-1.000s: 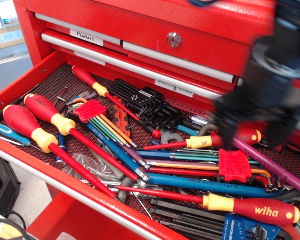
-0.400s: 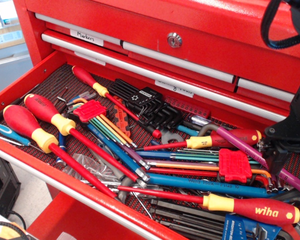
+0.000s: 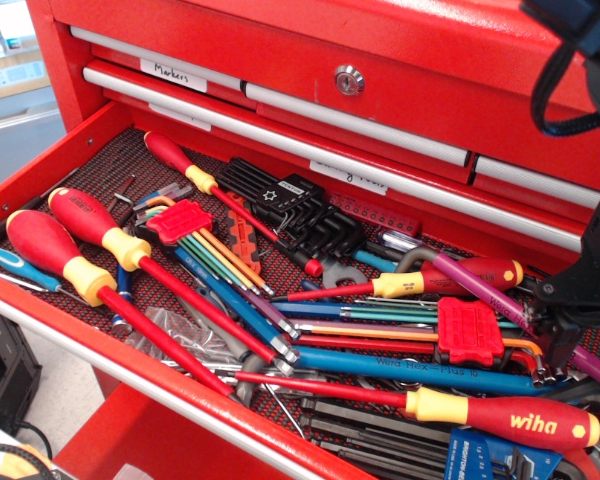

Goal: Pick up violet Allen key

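The violet Allen key [image 3: 480, 288] lies slanted in the open red drawer, on top of other tools at the right. Its grey bent end [image 3: 412, 258] points up-left, and its glossy shaft runs down-right to the frame edge. My black gripper [image 3: 565, 322] hangs at the right edge, low over the key's shaft. Its fingers reach down around the shaft and hide that stretch. The frame does not show whether the jaws touch the key or how wide they stand.
The drawer is crowded: several red-and-yellow screwdrivers [image 3: 90, 235], two red holders of small coloured hex keys [image 3: 180, 220] [image 3: 470, 330], a long blue hex key [image 3: 410, 368], and a black key set [image 3: 290, 205]. The closed cabinet drawers [image 3: 350, 80] rise behind, and a black cable [image 3: 560, 90] hangs at top right.
The gripper swept in blurred from the upper right a second ago, came down over the key's right part, and has since shifted slightly right. The key has not moved.
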